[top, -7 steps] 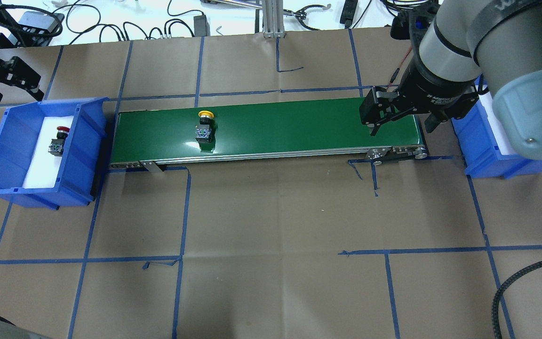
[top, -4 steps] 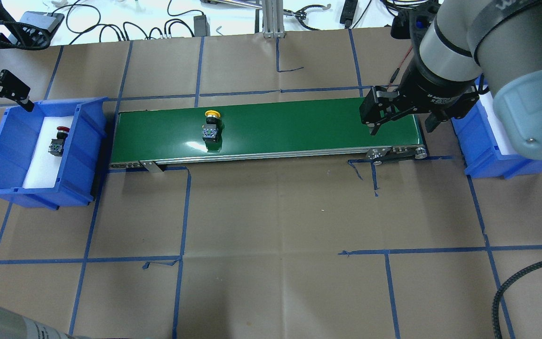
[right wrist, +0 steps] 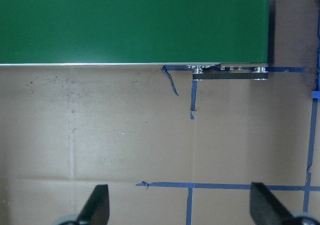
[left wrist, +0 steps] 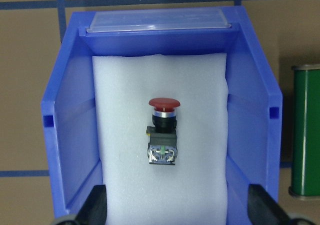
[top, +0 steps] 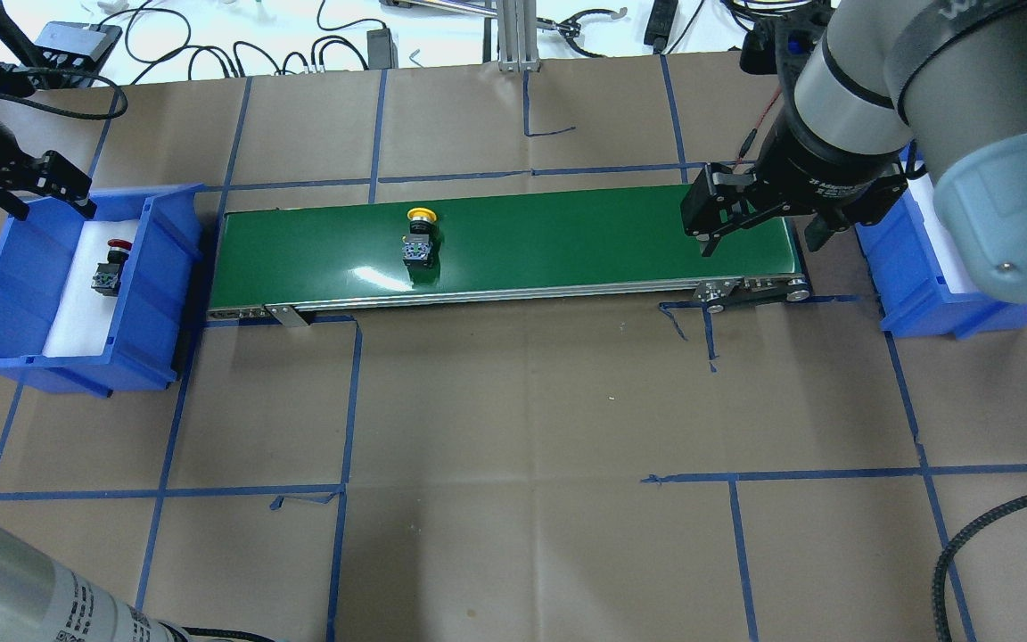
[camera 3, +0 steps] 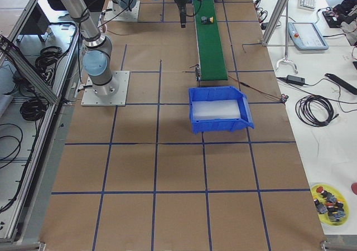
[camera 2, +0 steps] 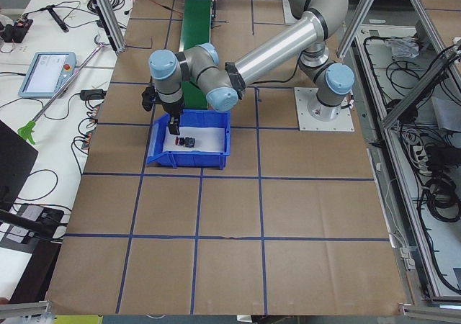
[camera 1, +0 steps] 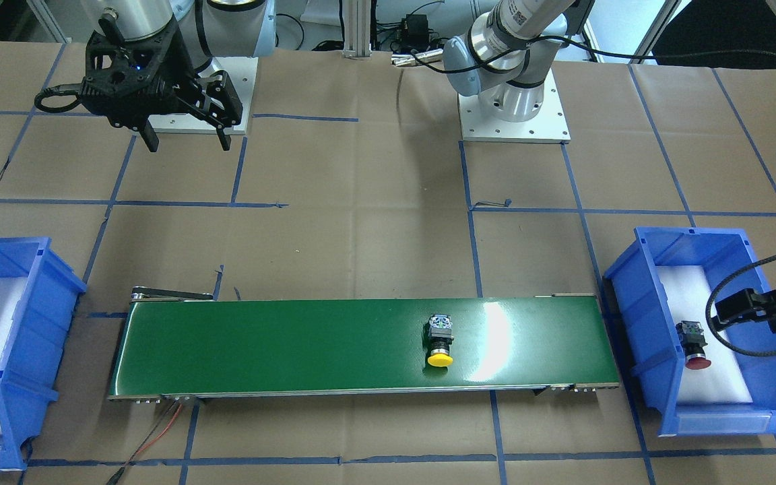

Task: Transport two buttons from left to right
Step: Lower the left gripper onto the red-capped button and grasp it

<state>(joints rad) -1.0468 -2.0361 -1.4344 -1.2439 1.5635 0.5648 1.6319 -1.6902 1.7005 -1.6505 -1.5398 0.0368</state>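
The yellow-capped button (top: 418, 239) lies on its side on the green conveyor belt (top: 567, 236), left of the middle; it also shows in the front view (camera 1: 440, 340). The red-capped button (left wrist: 163, 130) lies on white foam in the left blue bin (top: 170, 259), also seen overhead (top: 110, 266) and from the front (camera 1: 694, 343). My left gripper (top: 48, 201) is open and empty, above the bin's middle, with the red button centred ahead of its fingers (left wrist: 97, 207). My right gripper (top: 759, 242) is open and empty over the bare table beside the belt's right end.
A second blue bin (top: 910, 294) with white foam stands just past the belt's right end, partly under my right arm. The belt's frame and rollers (top: 754, 290) stick out at its right end. Cables lie along the table's far edge (top: 210, 53).
The yellow button has travelled to the right along the belt. My left gripper has shifted down and right to over the middle of the left bin. My right gripper has not moved.
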